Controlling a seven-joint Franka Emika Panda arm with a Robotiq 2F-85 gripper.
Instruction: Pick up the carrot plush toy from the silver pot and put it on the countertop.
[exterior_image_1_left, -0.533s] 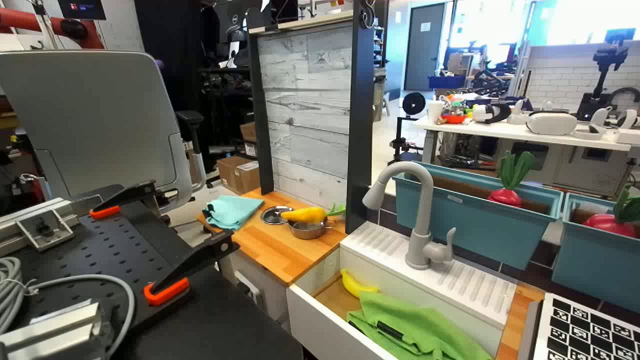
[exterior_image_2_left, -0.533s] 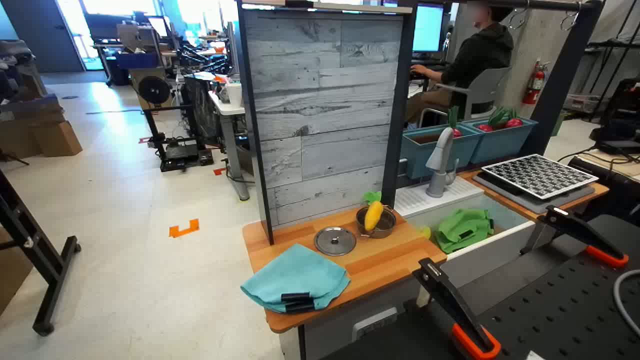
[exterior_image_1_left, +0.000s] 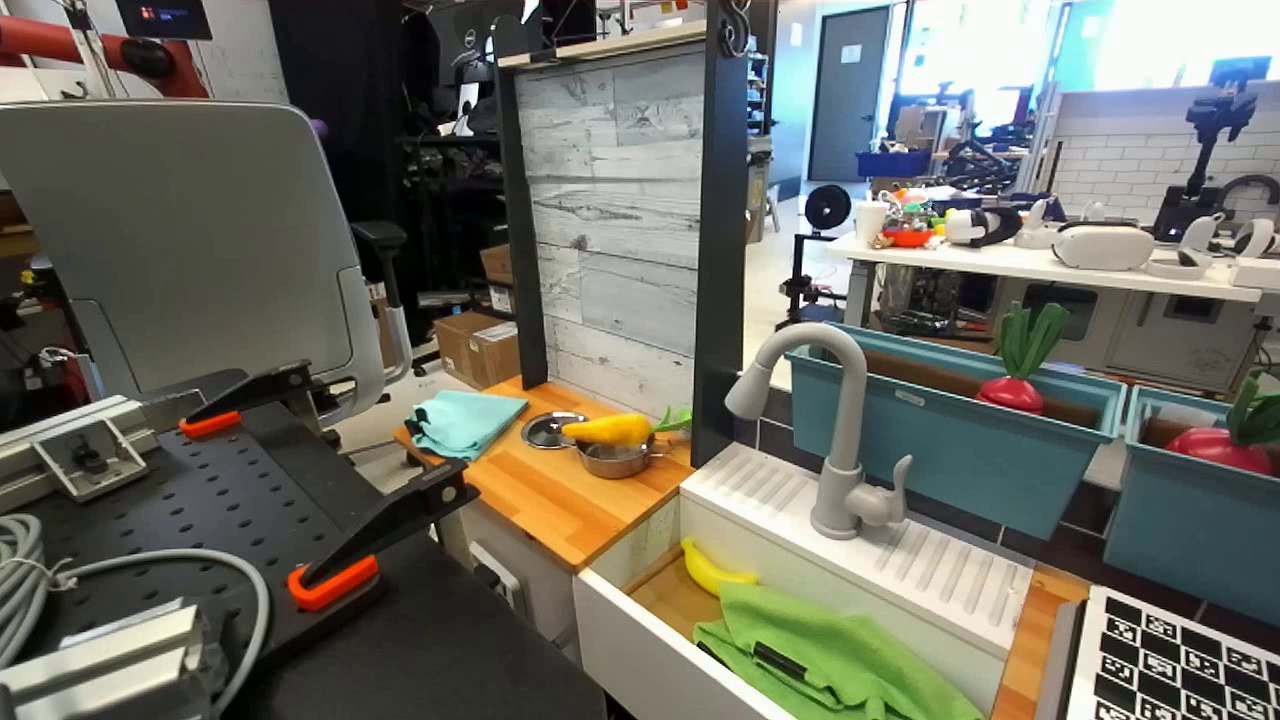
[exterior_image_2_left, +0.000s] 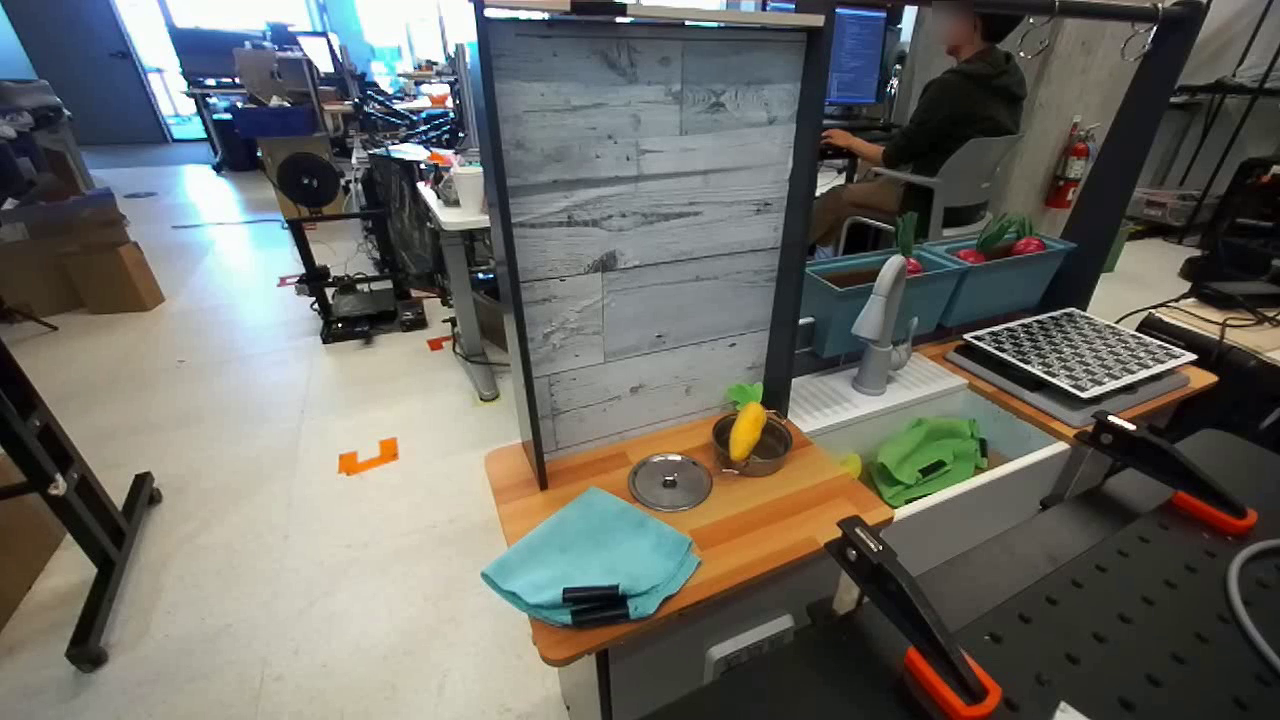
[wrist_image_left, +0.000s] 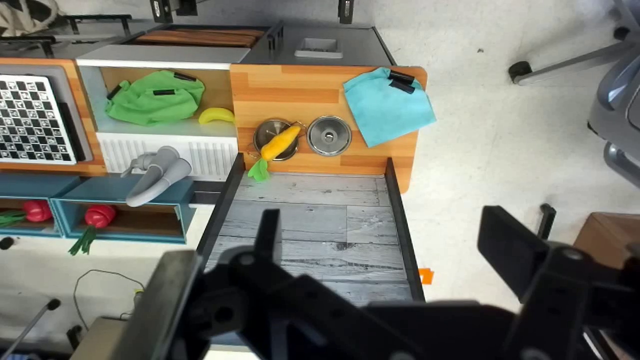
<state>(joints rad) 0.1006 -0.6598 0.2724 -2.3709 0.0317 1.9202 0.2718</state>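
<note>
Wrist view: carrot toy (wrist_image_left: 280, 143) lies across pot (wrist_image_left: 267, 131), pincer (wrist_image_left: 380, 220) spread.

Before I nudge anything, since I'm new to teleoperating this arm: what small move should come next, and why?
Probably bring the open gripper closer to the carrot plush toy, lining up on it. In the wrist view the gripper holds nothing, while the toy lies across the silver pot, up and left of the gripper's opening in that picture.
</note>
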